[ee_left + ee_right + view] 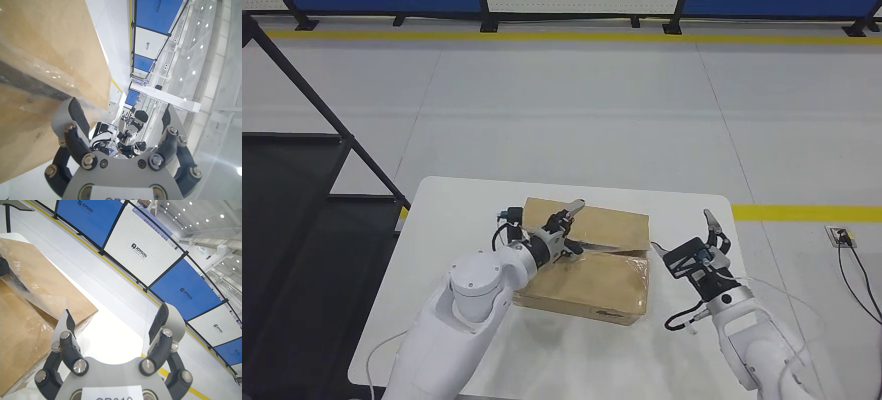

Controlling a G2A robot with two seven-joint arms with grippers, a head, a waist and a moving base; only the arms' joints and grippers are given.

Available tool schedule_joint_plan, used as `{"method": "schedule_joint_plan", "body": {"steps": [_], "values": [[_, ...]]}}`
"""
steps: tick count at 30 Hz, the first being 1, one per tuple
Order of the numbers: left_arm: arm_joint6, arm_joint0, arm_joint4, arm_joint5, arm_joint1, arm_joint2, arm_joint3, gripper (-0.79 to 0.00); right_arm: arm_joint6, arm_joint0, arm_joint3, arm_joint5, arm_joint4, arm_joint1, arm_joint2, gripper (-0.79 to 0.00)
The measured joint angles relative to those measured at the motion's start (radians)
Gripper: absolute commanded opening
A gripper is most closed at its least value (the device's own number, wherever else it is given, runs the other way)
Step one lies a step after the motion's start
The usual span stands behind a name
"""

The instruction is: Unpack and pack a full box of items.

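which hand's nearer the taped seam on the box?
Left. The left hand is over the cardboard box, right at its taped seam; the right hand is beside the box's end, off the seam.

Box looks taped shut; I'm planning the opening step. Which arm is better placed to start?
Left, probably: the left gripper hangs open over the box at its taped seam, while the right gripper is open beside its end.

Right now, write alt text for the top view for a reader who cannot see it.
A brown cardboard box, clear tape along its top seam, lies on a white table. The left end effector is open over the seam; the right end effector is open beside the box's end.
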Motion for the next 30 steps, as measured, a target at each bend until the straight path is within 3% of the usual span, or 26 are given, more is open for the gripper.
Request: {"method": "schedule_joint_plan", "body": {"steps": [10,16,20,30], "values": [[0.005,-0.018,0.016,0.003,-0.012,0.042,0.02,0.0,0.005,0.009,-0.01,0.028,0.121,-0.009,0.013,0.0],[0.018,-0.016,0.011,-0.035,-0.019,0.054,0.018,0.0,0.005,0.032,-0.029,-0.216,0.328,-0.002,0.032,0.0],[0.039,0.013,-0.012,-0.076,-0.018,0.017,-0.027,0.0,0.069,0.029,-0.049,-0.283,0.5,0.001,0.081,0.0],[0.016,0.124,-0.053,-0.078,0.002,-0.115,-0.157,0.0,0.07,0.018,-0.069,-0.314,0.532,0.002,0.07,0.0]]}}
